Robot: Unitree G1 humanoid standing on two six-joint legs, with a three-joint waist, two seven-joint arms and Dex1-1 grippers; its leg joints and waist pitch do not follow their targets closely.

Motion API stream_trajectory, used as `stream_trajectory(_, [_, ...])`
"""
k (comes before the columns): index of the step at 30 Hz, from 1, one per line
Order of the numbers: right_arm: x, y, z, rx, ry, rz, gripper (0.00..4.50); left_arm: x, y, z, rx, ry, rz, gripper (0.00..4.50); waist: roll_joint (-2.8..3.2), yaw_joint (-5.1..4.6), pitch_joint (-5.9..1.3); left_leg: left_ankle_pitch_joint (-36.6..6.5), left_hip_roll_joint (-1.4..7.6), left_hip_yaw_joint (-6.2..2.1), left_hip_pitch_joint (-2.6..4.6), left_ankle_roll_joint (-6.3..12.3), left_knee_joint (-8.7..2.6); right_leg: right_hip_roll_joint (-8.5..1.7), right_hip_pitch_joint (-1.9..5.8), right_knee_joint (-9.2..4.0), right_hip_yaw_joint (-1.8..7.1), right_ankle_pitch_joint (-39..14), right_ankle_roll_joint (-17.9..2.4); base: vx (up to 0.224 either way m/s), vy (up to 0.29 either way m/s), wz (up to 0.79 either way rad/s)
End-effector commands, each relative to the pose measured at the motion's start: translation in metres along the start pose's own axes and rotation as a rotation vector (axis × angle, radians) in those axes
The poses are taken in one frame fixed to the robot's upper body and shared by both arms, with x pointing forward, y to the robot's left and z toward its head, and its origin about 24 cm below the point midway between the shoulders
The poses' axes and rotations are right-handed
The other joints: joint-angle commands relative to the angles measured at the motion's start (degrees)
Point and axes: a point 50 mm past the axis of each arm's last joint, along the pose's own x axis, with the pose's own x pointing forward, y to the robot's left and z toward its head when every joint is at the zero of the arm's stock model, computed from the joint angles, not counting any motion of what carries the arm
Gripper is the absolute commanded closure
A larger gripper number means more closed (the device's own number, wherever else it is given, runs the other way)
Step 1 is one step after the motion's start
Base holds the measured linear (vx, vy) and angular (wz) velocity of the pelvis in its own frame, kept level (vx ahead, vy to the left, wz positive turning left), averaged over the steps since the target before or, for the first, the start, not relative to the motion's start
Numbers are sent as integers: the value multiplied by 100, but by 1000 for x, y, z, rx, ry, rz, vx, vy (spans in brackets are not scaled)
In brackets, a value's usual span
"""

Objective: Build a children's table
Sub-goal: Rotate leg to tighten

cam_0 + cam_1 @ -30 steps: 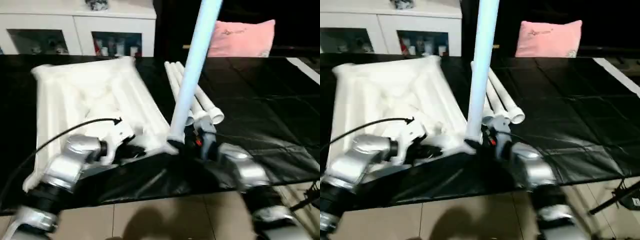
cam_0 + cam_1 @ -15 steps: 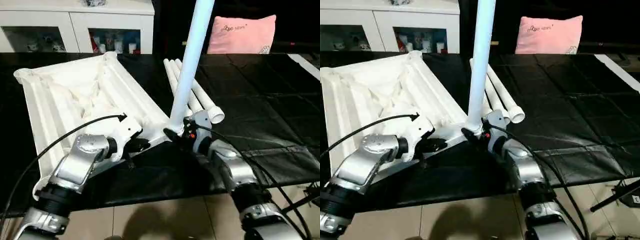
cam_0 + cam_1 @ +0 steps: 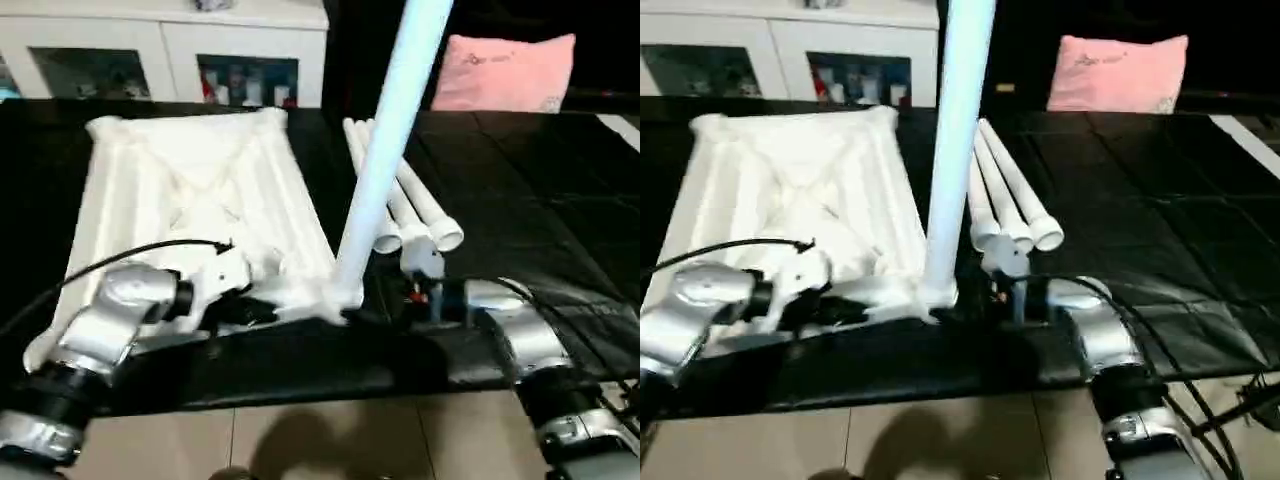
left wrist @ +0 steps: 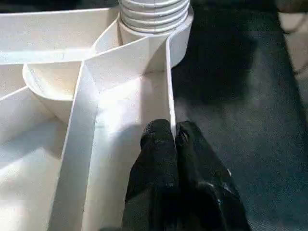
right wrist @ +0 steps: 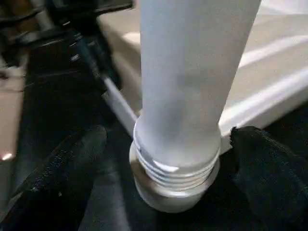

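The white tabletop lies upside down on the black table, ribbed underside up. One white leg stands upright in the near right corner socket, its threaded base partly showing above the socket. My right gripper is open, one black finger on each side of that base, apart from it. My left gripper is shut on the tabletop's thin rim wall just beside the same corner. Three more legs lie side by side right of the tabletop.
A white glass-doored cabinet stands behind the table, and a pink pillow lies at the back right. The black table cover stretches off to the right. The table's front edge runs just below my grippers, with tiled floor beyond.
My right gripper has opened and let go of the upright leg's base, which stays standing in the socket. The left gripper keeps its hold. The camera has shifted.
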Motion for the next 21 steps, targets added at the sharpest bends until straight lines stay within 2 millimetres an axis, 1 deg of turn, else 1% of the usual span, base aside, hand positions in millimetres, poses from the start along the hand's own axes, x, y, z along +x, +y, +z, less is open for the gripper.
stream_trajectory(1, [-2, -2, 8, -51, 29, 81, 6, 10, -8, 3, 52, 14, -129, 450, 79, -1, -348, -967, 253, -40, 45, 236, -400, -403, 307, -388, 304, -507, -1408, 0, 0, 0])
stream_trajectory(5, [-4, -2, 8, -67, 60, 141, 6, 9, -10, 4, 75, 21, -197, 450, 70, 22, -349, -951, 254, -31, 51, 231, -394, -409, 300, -387, 309, -559, -1405, 0, 0, 0])
stream_trajectory(9, [-4, -1, 8, -66, 67, 170, 6, 9, -11, 5, 90, 23, -233, 450, 69, 63, -364, -788, 251, -25, 41, 261, -379, -402, 310, -355, 305, -333, -1440, 0, 0, 0])
stream_trajectory(10, [-4, -1, 8, -62, 71, 187, 23, 8, -12, 5, 99, 26, -253, 450, 70, 80, -360, -804, 254, -23, 42, 271, -379, -404, 303, -360, 303, -344, -1447, 0, 0, 0])
stream_trajectory(11, [-4, 0, 8, -58, 80, 204, 23, 7, -12, 6, 111, 32, -267, 450, 64, 89, -364, -810, 256, -22, 45, 271, -379, -407, 306, -362, 302, -367, -1443, 0, 0, 0])
stream_trajectory(12, [-4, 0, 8, -57, 80, 205, 33, 7, -12, 6, 111, 33, -267, 450, 72, 98, -360, -852, 259, -21, 47, 259, -382, -408, 299, -366, 302, -424, -1444, 0, 0, 0])
stream_trajectory(16, [-5, 1, 6, -45, 88, 240, 67, 6, -11, 6, 124, 46, -276, 450, 72, 105, -360, -929, 259, -29, 48, 199, -391, -414, 304, -376, 303, -572, -1393, 0, 0, 0])
stream_trajectory(17, [-5, 1, 6, -45, 88, 240, 72, 6, -11, 6, 124, 46, -276, 450, 67, 105, -360, -928, 260, -29, 46, 191, -390, -413, 305, -376, 303, -566, -1388, 0, 0, 0])
stream_trajectory(18, [-5, 2, 6, -43, 88, 246, 83, 6, -11, 5, 125, 47, -278, 450, 79, 107, -365, -907, 262, -32, 47, 191, -389, -414, 304, -366, 303, -522, -1397, 0, 0, 0])
stream_trajectory(20, [-5, 2, 5, -39, 88, 254, 105, 5, -10, 5, 126, 49, -280, 450, 73, 108, -369, -864, 258, -28, 48, 202, -384, -406, 305, -362, 302, -440, -1410, 0, 0, 0])
stream_trajectory(21, [-5, 3, 5, -36, 89, 264, 105, 5, -10, 5, 128, 52, -284, 450, 77, 109, -371, -832, 256, -29, 42, 213, -381, -406, 309, -352, 300, -377, -1427, 0, 0, 0])
